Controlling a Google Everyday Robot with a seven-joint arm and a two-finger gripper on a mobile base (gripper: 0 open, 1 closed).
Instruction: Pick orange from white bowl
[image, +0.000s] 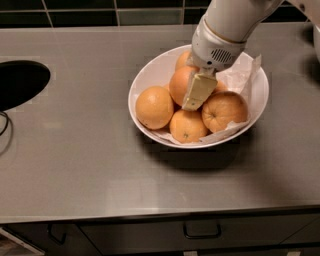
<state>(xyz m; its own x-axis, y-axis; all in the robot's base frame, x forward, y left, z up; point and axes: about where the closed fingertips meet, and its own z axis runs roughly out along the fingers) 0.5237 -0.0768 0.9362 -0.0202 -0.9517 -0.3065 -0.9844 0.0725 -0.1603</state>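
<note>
The white bowl (150, 70) stands on the grey counter right of centre, lined with crumpled white paper (240, 75) and holding several oranges. The deeper reddish orange (179, 84) sits on top of the pile in the middle. My gripper (192, 92) reaches down into the bowl from the upper right. Its near cream finger (198, 91) lies flat against that orange's right side, and the other finger is hidden behind the fruit. The gripper is only partly closed around this orange, which still rests among the others.
Other oranges lie at the bowl's left (154, 107), front (187, 126), right (224, 111) and back (183, 59). A dark round sink opening (20, 82) is at the left. The counter's front edge has drawers (200, 231) below, and a dark tiled wall (100, 12) runs behind.
</note>
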